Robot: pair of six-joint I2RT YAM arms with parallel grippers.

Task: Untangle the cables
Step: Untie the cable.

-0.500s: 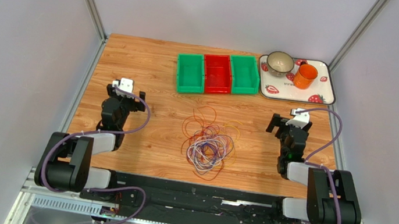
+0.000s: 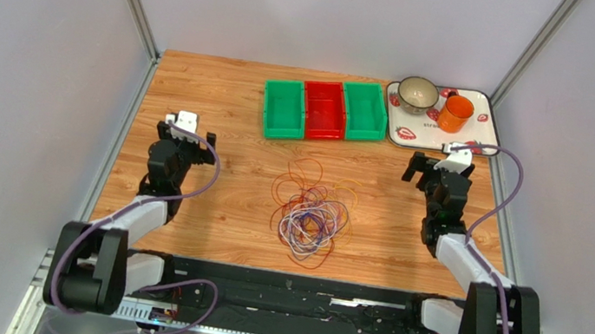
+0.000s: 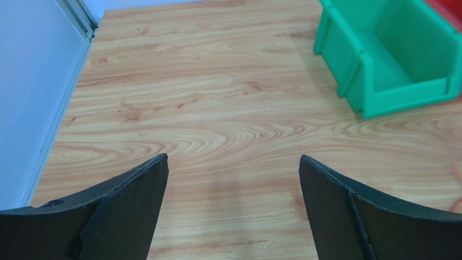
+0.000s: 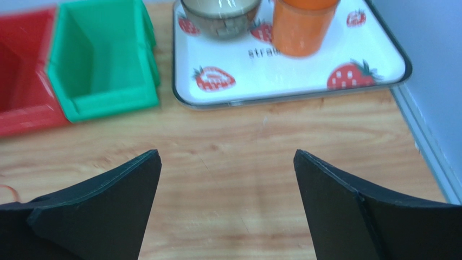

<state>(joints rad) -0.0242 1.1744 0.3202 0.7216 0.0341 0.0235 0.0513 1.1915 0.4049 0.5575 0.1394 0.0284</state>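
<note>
My left gripper [image 2: 188, 136] and right gripper [image 2: 440, 171] are both spread and empty. The cables [image 2: 309, 212] lie heaped between them, well apart from both. I fear a careless pinch could catch several loops and tighten the tangle.

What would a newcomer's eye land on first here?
The tangle of coloured cables at the middle of the wooden table: red, orange, purple and white loops piled together. Behind it sits a row of three bins, green, red, green, and a strawberry tray at the far right carries a bowl and an orange cup. The left gripper and right gripper flank the pile, jaws open, touching nothing.
</note>
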